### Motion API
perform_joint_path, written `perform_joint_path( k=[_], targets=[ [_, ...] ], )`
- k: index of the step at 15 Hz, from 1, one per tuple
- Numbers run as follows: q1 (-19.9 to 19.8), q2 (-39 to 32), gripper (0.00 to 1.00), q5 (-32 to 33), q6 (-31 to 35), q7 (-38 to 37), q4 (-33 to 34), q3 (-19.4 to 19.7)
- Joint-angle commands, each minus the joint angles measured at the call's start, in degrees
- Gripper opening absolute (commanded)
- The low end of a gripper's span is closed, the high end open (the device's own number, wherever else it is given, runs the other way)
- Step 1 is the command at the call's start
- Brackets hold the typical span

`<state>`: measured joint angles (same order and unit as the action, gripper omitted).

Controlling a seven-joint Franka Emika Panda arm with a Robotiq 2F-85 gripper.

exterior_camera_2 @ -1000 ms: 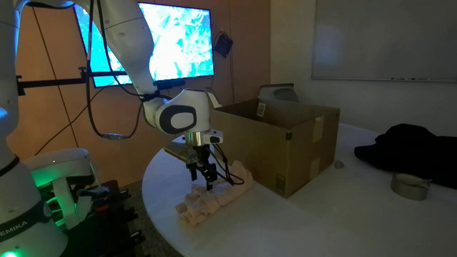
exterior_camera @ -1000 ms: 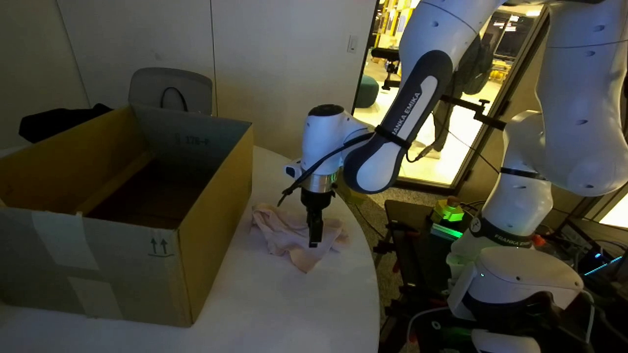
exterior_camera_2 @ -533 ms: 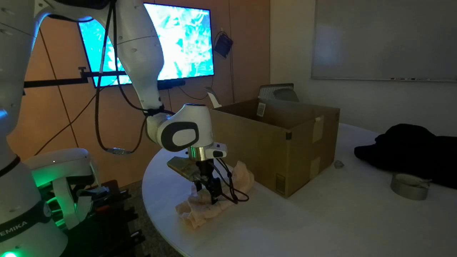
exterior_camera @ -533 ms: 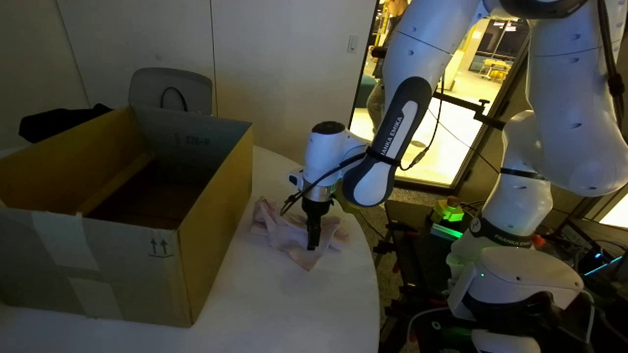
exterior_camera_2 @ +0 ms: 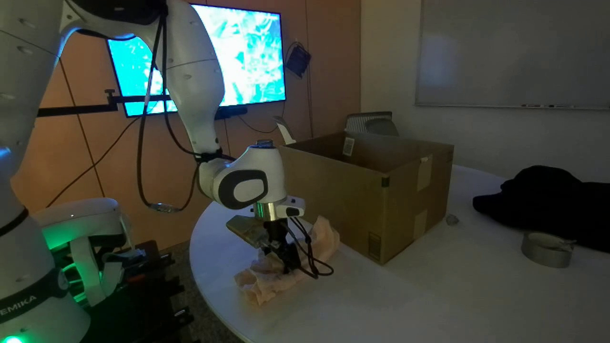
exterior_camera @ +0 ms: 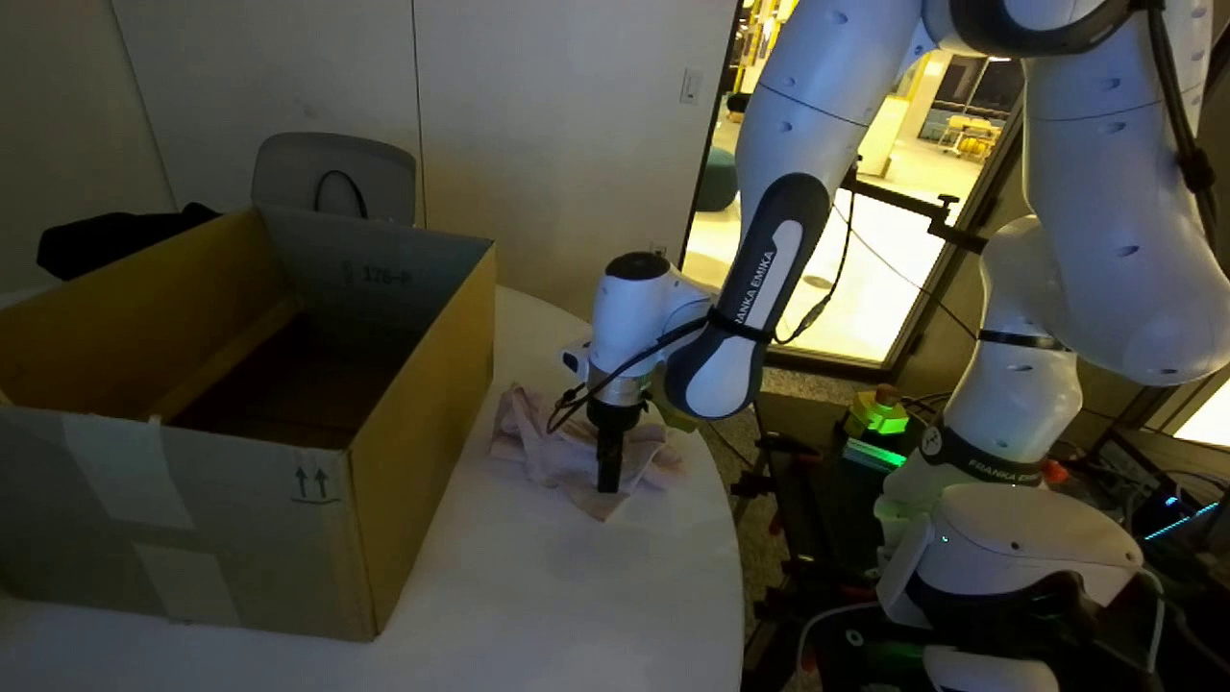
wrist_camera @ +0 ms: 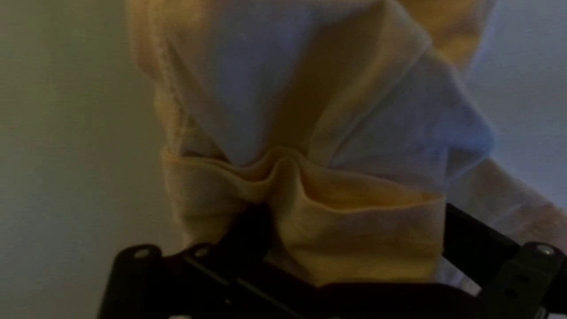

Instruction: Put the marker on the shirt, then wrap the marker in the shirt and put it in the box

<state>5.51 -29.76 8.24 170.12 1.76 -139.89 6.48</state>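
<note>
Black fingers (wrist_camera: 478, 243) of the gripper (wrist_camera: 352, 215) stand apart, grasping nothing, with folds of the shirt (wrist_camera: 367, 248) on the table (exterior_camera: 577, 596) between them. Gather it slowly and low, I advise, so the marker, perhaps inside but unseen, cannot slip out. In an exterior view the box (exterior_camera: 423, 432), at left, blocks with its high wall; black cloth (exterior_camera: 106, 240) lies beyond.

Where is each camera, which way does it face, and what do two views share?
In an exterior view: raised near the table, facing box and chair; arm at picture right, tool central.
In an exterior view: raised near the table, facing box, screen and whiteboard; arm at picture left, tool central.
Wrist view: on the arm, looking down at the shirt; only the tool shows.
Both exterior views share the shirt and box.
</note>
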Motion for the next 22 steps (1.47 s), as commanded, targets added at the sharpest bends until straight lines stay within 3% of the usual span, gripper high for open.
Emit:
perform_joint_path(
  k=[1,5,10,15,22],
  targets=[
    [0.12,-1.01,0.66,-0.02,-1.56,-0.87,1.52,0.41],
    [-0.34,1.41,0.34,0.41,-5.39,-0.39,1.47,0.37],
    [-0.46,6.49,0.01,0.54,-12.46,-0.63,0.94,-0.61],
    [0.1,14.58,0.0,0.85,-20.61,-2.18,0.38,-1.98],
    [1.82,25.77,0.0,2.97,-31.31,-10.66,2.4,-5.78]
  ],
)
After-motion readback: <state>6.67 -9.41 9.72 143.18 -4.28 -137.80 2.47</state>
